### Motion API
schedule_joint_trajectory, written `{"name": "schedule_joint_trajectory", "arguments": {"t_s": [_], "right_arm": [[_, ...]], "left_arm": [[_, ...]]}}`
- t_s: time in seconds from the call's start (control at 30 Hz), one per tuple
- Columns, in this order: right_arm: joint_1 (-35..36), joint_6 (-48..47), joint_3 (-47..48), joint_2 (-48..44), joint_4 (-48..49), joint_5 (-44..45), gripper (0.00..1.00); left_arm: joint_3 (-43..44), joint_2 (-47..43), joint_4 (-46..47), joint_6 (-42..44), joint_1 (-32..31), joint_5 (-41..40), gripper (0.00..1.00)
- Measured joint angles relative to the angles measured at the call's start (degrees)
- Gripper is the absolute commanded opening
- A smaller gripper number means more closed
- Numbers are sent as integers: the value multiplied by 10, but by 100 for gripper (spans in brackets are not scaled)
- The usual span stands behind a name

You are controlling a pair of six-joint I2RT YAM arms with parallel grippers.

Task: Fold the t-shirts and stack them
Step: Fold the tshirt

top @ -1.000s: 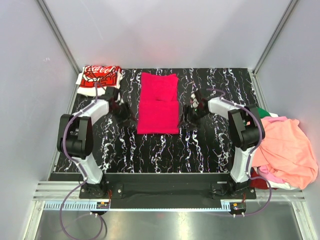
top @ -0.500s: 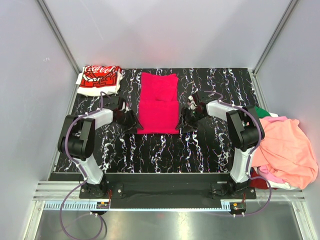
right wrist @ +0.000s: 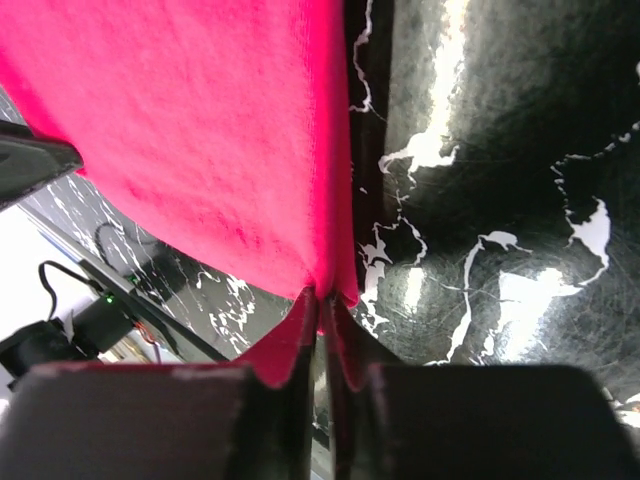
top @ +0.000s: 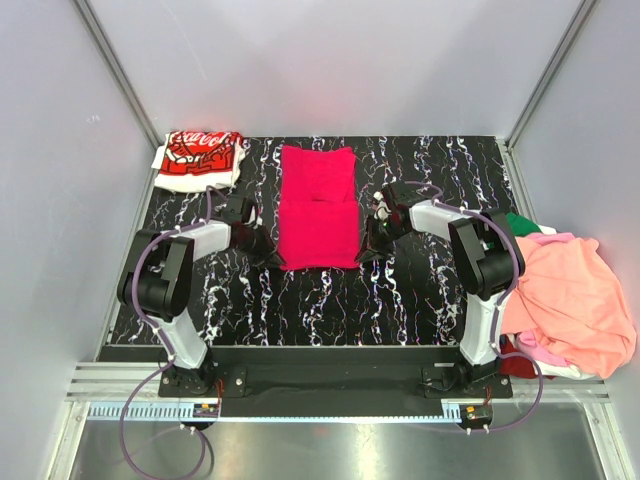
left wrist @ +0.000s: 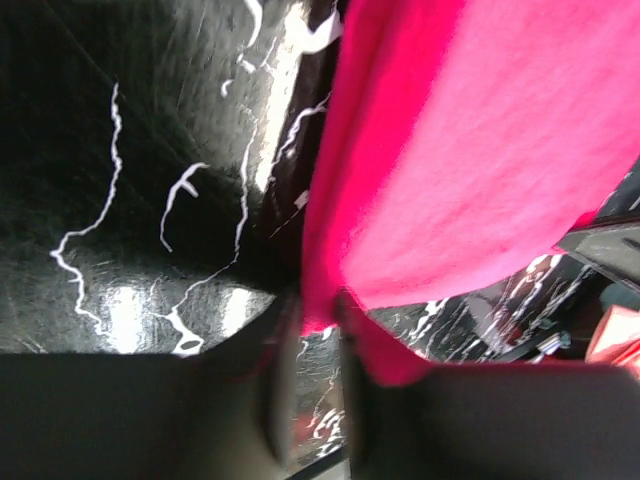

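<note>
A crimson-pink t-shirt point(top: 318, 205) lies folded into a long strip in the middle of the black marbled table point(top: 420, 290). My left gripper point(top: 268, 252) is low at its near left corner and my right gripper point(top: 366, 250) is at its near right corner. In the left wrist view the gripper point(left wrist: 315, 305) is shut on the crimson cloth point(left wrist: 470, 170) at the corner. The right wrist view shows that gripper point(right wrist: 322, 300) shut tight on the shirt's edge point(right wrist: 200, 130). A folded white t-shirt with red logo print point(top: 198, 158) rests at the back left.
A loose pile of salmon-orange point(top: 572, 295), pink and green t-shirts hangs over the table's right edge beside the right arm's base. Grey walls and metal frame posts point(top: 118, 70) enclose the table at the back and sides.
My left gripper has moved a little to the crimson shirt's near left corner, my right gripper has barely moved at its near right corner, and both have gone from open to shut on the cloth.
</note>
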Motion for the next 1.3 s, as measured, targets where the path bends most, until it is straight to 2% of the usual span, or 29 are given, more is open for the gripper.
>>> {"name": "schedule_joint_trajectory", "arguments": {"t_s": [0.03,0.37,0.53,0.77,0.97,1.3], "right_arm": [[0,0,0,0,0,0,0],[2,7,-24,-15,9,2,0],[6,17,-87,-95,4,10,0],[38,36,-191,-235,0,24,0],[52,62,-270,-314,-17,27,0],[57,88,-242,-435,-101,36,0]], "left_arm": [[-1,0,-1,1,-1,-1,0],[-9,-15,-6,11,-6,-14,0],[-58,-89,-31,14,-21,-16,0],[-141,-234,-54,-7,-82,-30,0],[-189,-308,-89,-37,-108,-33,0],[-144,-392,-189,-54,-112,-33,0]]}}
